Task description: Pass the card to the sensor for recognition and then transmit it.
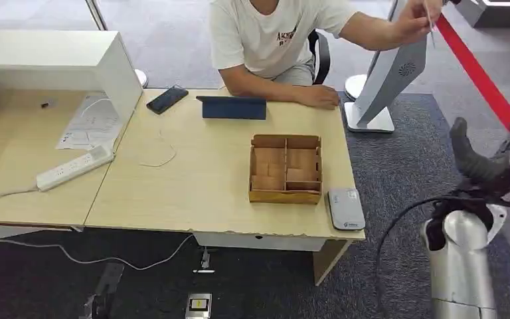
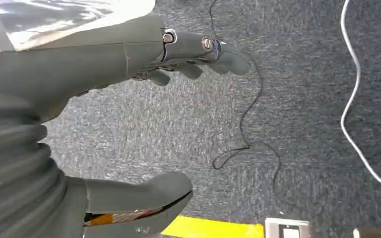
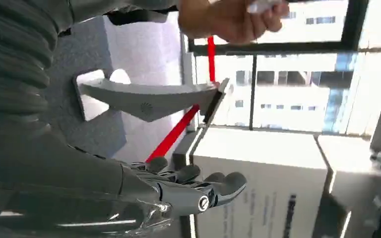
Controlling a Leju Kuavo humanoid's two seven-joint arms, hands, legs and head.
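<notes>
- A seated person in a white T-shirt [image 1: 265,33] reaches up beside the kiosk-style grey terminal [image 1: 390,80] standing on the floor off the tabletop's far right corner, pinching a thin white card [image 1: 430,23] in a raised hand [image 1: 415,20]; the card sits high and well apart from the robot, apparently offered for a handover.
- The robot's right hand [image 1: 488,159] is raised off the tabletop's right edge, fingers [image 3: 213,183] spread and holding nothing, likely posed to receive the card.
- The left hand [image 2: 129,124] hangs over grey carpet, thumb and fingers apart, nothing in it; it seems to have no part in this step.
- A small grey card reader [image 1: 345,208] lies at the tabletop's near right corner, just beside a compartmented wooden box [image 1: 285,168], within reach of the right arm for the scan.
- A dark phone [image 1: 167,99] and a blue tablet case [image 1: 234,107] rest along the far edge; a white power strip [image 1: 74,167] lies on the adjoining desk.
- By this evidence, the task has barely begun.
</notes>
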